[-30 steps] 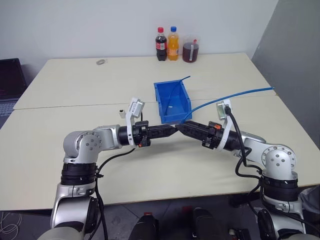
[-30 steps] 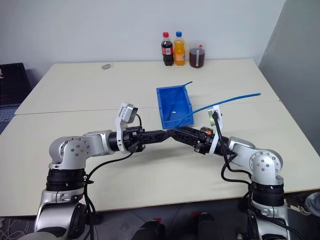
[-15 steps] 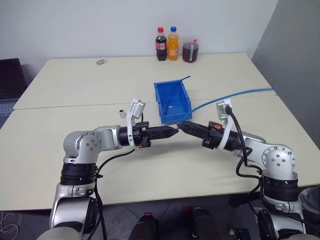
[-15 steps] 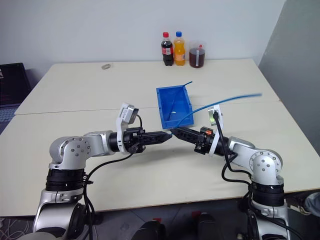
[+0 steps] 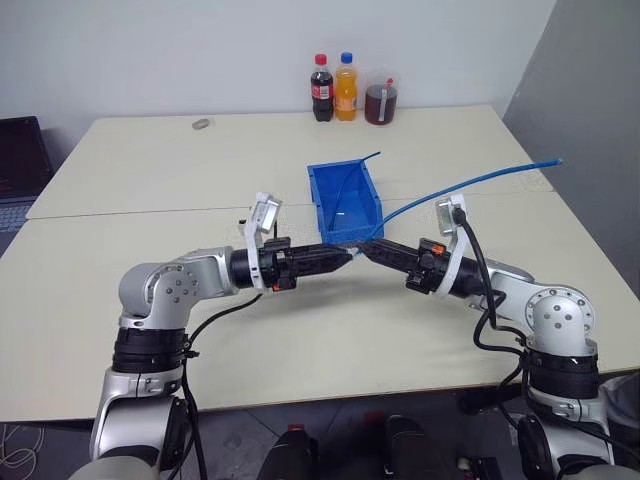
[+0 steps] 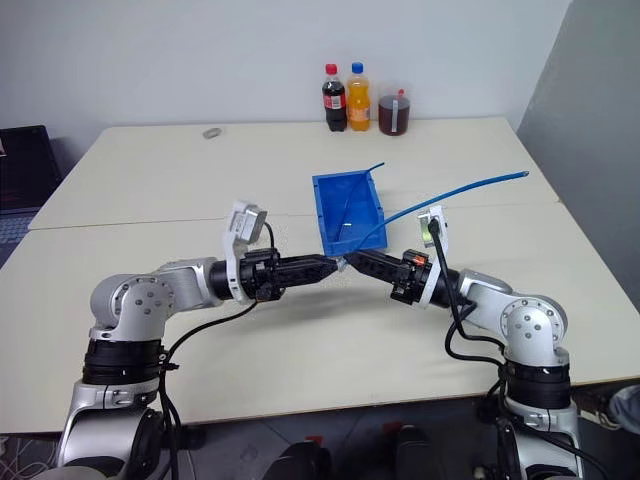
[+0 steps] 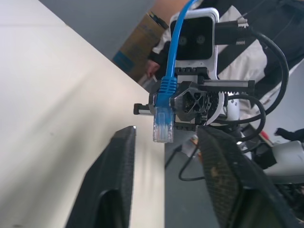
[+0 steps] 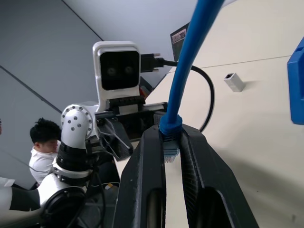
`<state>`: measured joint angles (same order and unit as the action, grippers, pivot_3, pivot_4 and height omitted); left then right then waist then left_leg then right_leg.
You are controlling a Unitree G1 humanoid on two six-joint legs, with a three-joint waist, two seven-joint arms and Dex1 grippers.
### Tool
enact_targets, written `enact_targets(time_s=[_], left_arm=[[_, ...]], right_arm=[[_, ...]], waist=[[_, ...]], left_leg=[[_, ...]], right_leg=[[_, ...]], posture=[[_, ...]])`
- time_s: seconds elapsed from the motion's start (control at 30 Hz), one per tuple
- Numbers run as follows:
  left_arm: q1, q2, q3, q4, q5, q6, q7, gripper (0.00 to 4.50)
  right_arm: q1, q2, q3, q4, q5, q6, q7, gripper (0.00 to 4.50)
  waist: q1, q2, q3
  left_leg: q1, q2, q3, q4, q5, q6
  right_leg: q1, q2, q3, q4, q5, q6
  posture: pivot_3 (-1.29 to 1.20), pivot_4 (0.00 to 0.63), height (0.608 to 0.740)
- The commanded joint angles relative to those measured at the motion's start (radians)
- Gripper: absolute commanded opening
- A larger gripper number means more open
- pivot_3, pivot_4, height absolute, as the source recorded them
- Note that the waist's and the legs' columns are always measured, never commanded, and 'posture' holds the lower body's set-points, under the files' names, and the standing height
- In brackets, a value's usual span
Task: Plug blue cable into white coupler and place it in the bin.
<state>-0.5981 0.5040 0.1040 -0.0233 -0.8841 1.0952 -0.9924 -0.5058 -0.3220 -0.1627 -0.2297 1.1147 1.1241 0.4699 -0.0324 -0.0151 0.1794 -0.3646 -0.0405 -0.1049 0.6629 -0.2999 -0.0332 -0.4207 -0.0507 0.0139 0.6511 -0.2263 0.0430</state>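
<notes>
Since a second ago: left gripper (image 7: 164, 183) opened off the blue cable (image 5: 470, 182); right gripper (image 8: 172, 156) clamped just behind its plug. Coupler (image 8: 234, 82) unplugged on counter (image 5: 150, 170), left of bin (image 5: 345, 200). Risk: trailing length snagging. Cable runs far-right, plug pointing left.

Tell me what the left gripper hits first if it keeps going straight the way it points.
Most likely the clear plug of the blue cable, held by the right gripper directly ahead of the open left gripper; the gap is hard to judge.
</notes>
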Motion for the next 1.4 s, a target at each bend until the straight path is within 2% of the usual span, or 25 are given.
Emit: enact_targets(time_s=[0.03,0.07,0.1,0.2,0.3,0.5,0.63,0.77,1.1,1.4], left_arm=[[0.024,0.073,0.036,-0.042,0.056,-0.096,-0.001,3.09],[0.033,0.085,0.032,-0.047,0.075,-0.119,0.002,3.36],[0.051,0.100,0.017,-0.057,0.144,-0.191,0.034,3.42],[0.096,0.106,0.015,-0.081,0.295,-0.344,0.164,4.01],[0.145,0.081,0.015,-0.069,0.465,-0.464,0.361,4.48],[0.205,0.016,0.012,-0.038,0.674,-0.574,0.626,4.48],[0.207,-0.022,0.010,0.027,0.726,-0.597,0.698,4.48],[0.142,-0.057,-0.003,0.195,0.782,-0.674,0.754,4.48],[-0.061,-0.169,0.037,0.545,0.745,-0.789,0.761,4.48],[-0.145,-0.184,0.043,0.708,0.767,-0.838,0.820,4.48]], right_arm=[[-0.033,-0.019,-0.008,-0.005,-0.023,-0.042,0.006,0.18],[-0.034,-0.021,-0.008,-0.004,-0.028,-0.046,0.007,0.18],[-0.032,-0.026,-0.008,-0.006,-0.036,-0.050,0.006,0.18],[-0.018,-0.038,-0.010,-0.020,-0.043,-0.058,0.007,0.18],[-0.004,-0.044,-0.014,-0.034,-0.040,-0.061,0.001,0.18],[-0.010,-0.046,-0.005,-0.040,-0.043,-0.069,-0.007,0.18],[-0.020,-0.047,0.001,-0.030,-0.047,-0.071,-0.005,0.18],[-0.026,-0.051,0.011,-0.024,-0.061,-0.078,0.004,0.18],[-0.027,-0.068,0.011,-0.032,-0.075,-0.083,0.006,0.18],[-0.036,-0.082,0.000,-0.029,-0.073,-0.089,0.000,0.18]], waist=[[-0.001,0.000,0.000],[-0.002,0.000,0.000],[-0.002,0.000,0.000],[0.002,0.000,0.000],[0.004,0.000,0.000],[0.006,0.000,0.000],[0.006,0.000,0.000],[0.006,0.000,0.000],[0.007,0.000,0.000],[0.003,-0.001,0.000]], left_leg=[[0.000,0.000,0.000,0.000,0.000,0.000],[0.000,0.000,0.000,0.000,0.000,0.000],[0.000,0.000,0.000,0.000,0.000,0.000],[0.000,0.000,0.000,-0.001,0.000,0.000],[-0.001,0.000,0.000,-0.001,0.000,0.000],[-0.001,0.000,0.000,-0.001,0.000,0.000],[-0.001,0.000,0.000,-0.001,0.000,0.000],[-0.001,-0.001,0.000,-0.001,0.000,0.000],[-0.002,-0.002,0.000,0.000,0.000,0.000],[-0.002,-0.002,0.000,0.000,0.000,0.000]], right_leg=[[0.000,0.000,0.000,0.000,0.000,0.000],[0.000,0.000,0.000,0.000,0.000,0.000],[0.000,0.000,0.000,-0.001,0.000,0.000],[0.000,0.000,0.000,-0.002,0.000,0.000],[0.000,-0.001,0.001,-0.003,0.000,0.000],[0.000,-0.002,0.001,-0.004,0.001,0.001],[0.000,-0.002,0.000,-0.003,0.001,0.001],[0.000,-0.002,-0.001,-0.003,0.001,0.001],[0.000,-0.002,-0.001,-0.003,0.001,0.002],[0.000,-0.002,-0.001,-0.003,0.001,0.002]], posture=[[0.00,0.150,0.740],[0.00,0.150,0.740],[0.00,0.150,0.740],[0.00,0.150,0.740],[0.00,0.150,0.740],[0.00,0.150,0.740],[0.00,0.150,0.740],[0.00,0.150,0.740],[0.00,0.150,0.740],[0.00,0.150,0.740]])
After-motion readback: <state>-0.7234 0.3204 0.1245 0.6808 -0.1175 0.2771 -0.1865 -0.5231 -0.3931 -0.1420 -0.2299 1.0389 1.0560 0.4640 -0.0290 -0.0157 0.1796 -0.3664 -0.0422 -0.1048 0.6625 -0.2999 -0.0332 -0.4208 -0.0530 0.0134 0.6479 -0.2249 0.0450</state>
